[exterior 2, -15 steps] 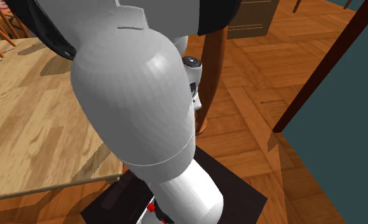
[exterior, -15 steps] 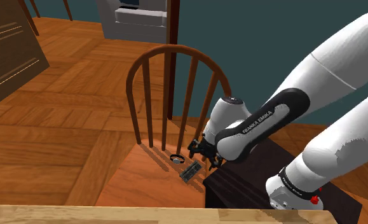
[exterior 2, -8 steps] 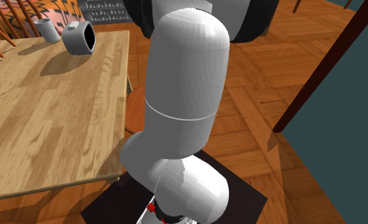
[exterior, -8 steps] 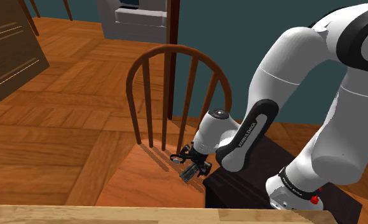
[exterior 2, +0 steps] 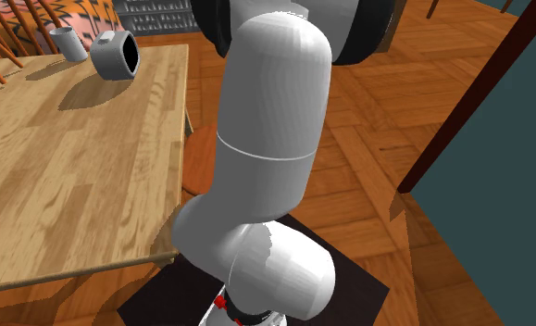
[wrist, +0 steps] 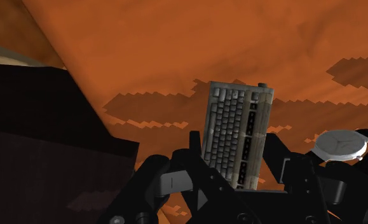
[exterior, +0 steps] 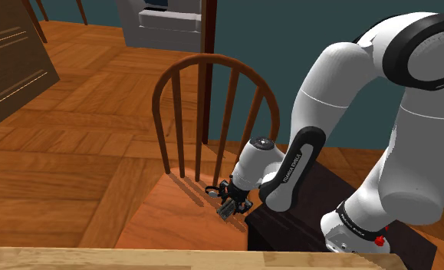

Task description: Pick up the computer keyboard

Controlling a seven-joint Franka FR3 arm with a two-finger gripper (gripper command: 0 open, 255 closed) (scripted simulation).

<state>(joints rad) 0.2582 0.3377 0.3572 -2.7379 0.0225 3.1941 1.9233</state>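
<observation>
A small grey computer keyboard (wrist: 236, 121) with dark keys lies on the orange wooden seat (exterior: 170, 218) of a chair, near the seat's edge beside my stand. My black gripper (wrist: 234, 145) is down over it, and its two fingers clasp the keyboard's long sides. In the shoulder view the gripper (exterior: 230, 204) sits low on the seat, covering most of the keyboard (exterior: 227, 212). The keyboard still rests on the seat.
A wristwatch (wrist: 341, 145) lies on the seat just beside the gripper, toward the chair's spindle back (exterior: 212, 73). The dark stand (exterior: 289, 222) borders the seat. A wooden table (exterior 2: 71, 176) with a mug (exterior 2: 116, 54) stands close by. My arm (exterior 2: 266, 139) blocks the second exterior view.
The arm's elbow rose and the hand dropped onto the seat. The fingers, wide apart a second ago, have closed on the keyboard's sides.
</observation>
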